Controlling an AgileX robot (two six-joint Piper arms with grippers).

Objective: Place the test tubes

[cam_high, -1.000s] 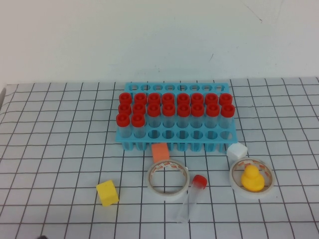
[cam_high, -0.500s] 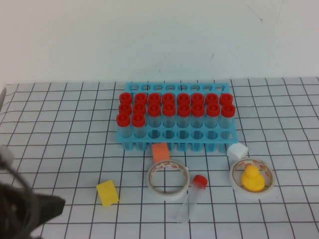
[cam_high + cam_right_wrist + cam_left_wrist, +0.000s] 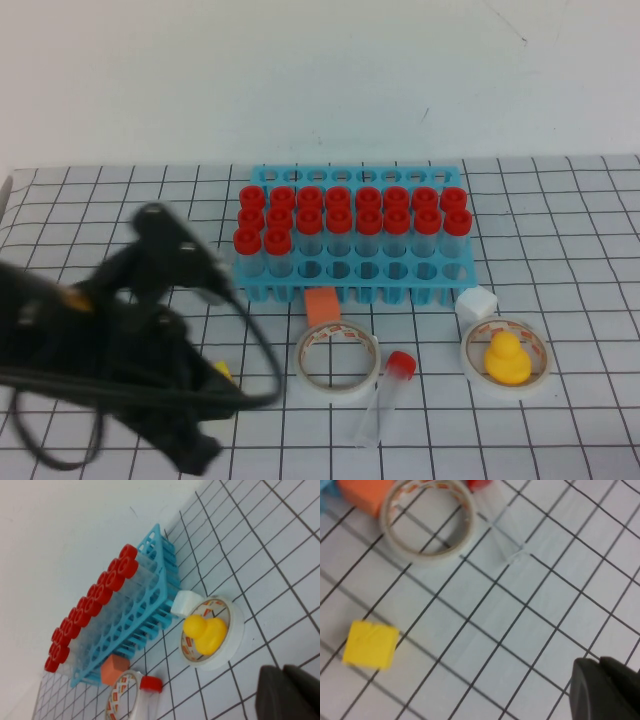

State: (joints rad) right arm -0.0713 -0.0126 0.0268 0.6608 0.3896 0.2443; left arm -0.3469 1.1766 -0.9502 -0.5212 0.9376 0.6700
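A blue test-tube rack [image 3: 350, 293] stands at mid-table, filled with several red-capped tubes [image 3: 338, 220]; its front row holds two at the left. One loose clear tube with a red cap [image 3: 385, 400] lies flat in front of the rack, also seen as the tube [image 3: 505, 535] and the tube [image 3: 145, 700]. My left gripper [image 3: 200, 455] hangs shut and holding nothing over the near-left table, some way from the tube; its tips [image 3: 600, 662] touch each other. My right gripper [image 3: 282, 672] is shut and holds nothing, near the duck's tape roll; it is outside the high view.
A tape roll [image 3: 338, 360] lies beside the loose tube, with an orange cube [image 3: 322, 305] behind it. A second tape roll [image 3: 505, 358] holds a yellow duck [image 3: 506, 358]; a white cube [image 3: 476, 303] sits by it. The yellow cube [image 3: 370, 644] is mostly hidden under the left arm.
My left arm has swung in from the lower left and now covers the yellow cube in the high view. The tube, rack and other objects have not moved.
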